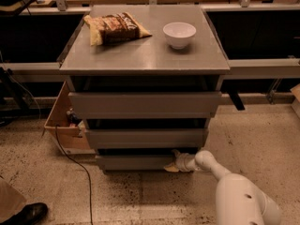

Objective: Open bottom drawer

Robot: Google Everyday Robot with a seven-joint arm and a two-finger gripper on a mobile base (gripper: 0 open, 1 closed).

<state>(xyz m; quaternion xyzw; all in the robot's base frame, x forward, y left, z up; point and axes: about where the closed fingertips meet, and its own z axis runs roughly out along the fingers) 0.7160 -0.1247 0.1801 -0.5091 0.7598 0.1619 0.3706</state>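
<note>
Grey bottom drawer (133, 162), grey counter (140, 55); white bowl (179, 33); brown-and-yellow snack bag (116, 28); beige speckled floor (140, 196); white arm (234, 191), cream tool (172, 162) at the drawer's right end.

We see the bottom drawer (133, 162) as the lowest of the cabinet's three grey fronts. It is a plain flat slab with no handle, and it looks the narrowest of the three. It sits level and low, with a dark gap separating it from the drawer front above. We cannot tell whether it is fully closed or drawn out a little. Our gripper (171, 163) is at the right end of this front, by its upper edge, right against it or just beside it.
</note>
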